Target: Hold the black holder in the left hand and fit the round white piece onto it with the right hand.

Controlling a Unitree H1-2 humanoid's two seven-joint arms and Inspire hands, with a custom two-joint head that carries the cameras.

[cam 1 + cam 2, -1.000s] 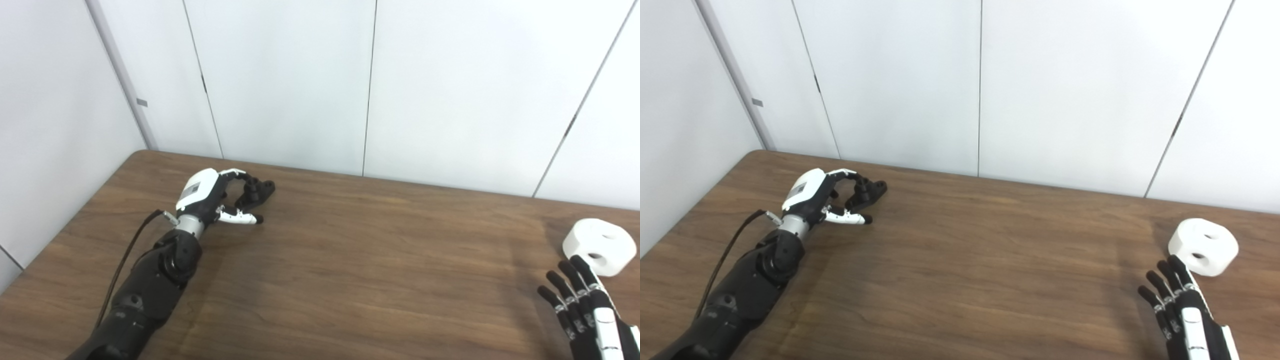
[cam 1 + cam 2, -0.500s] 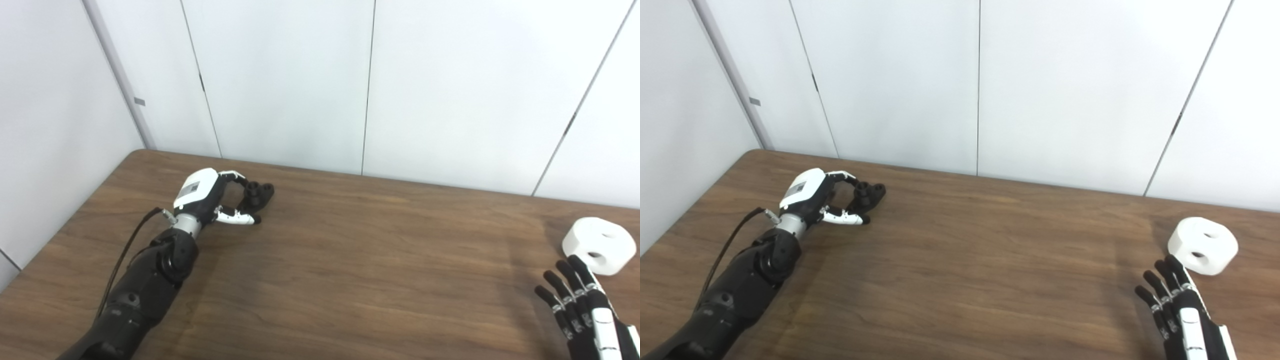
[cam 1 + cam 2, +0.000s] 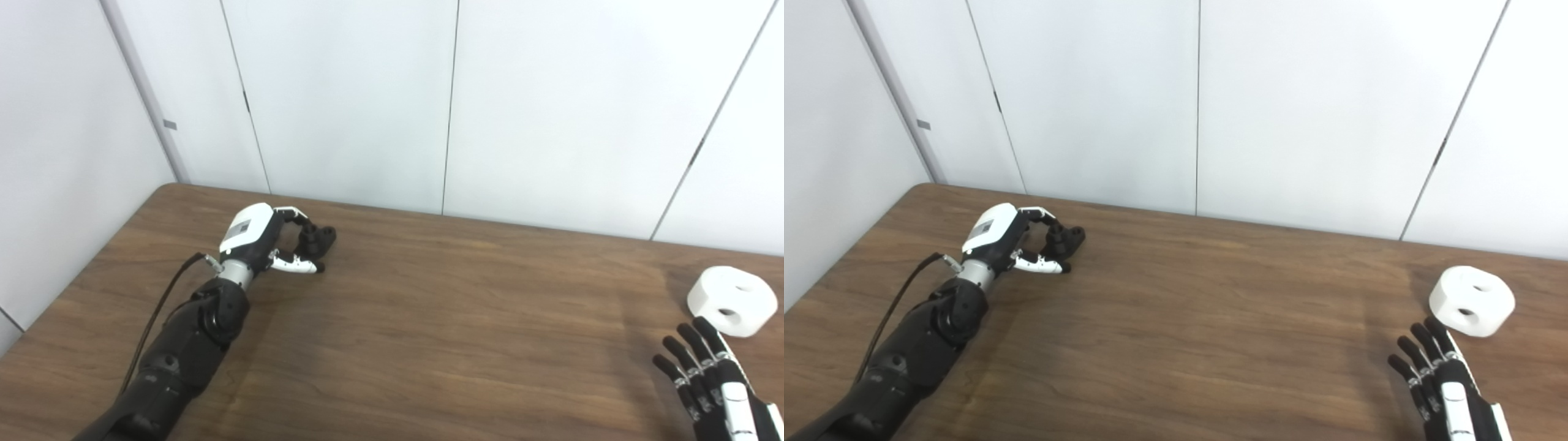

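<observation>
left robot hand (image 3: 260, 236) seemingly grasping black holder (image 3: 317, 237) on surface (image 3: 429, 318), right robot hand (image 3: 713, 383) released, fingers spread, beside round white piece (image 3: 732, 300)

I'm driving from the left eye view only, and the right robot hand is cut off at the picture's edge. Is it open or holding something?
Observer: In the right eye view the right robot hand shows down to the back of the hand. Its fingers are spread and it holds nothing.
Operator: Is there any table past the round white piece on that side?
Observer: Yes. The right eye view shows a strip of bare wooden table to the right of the round white piece.
</observation>
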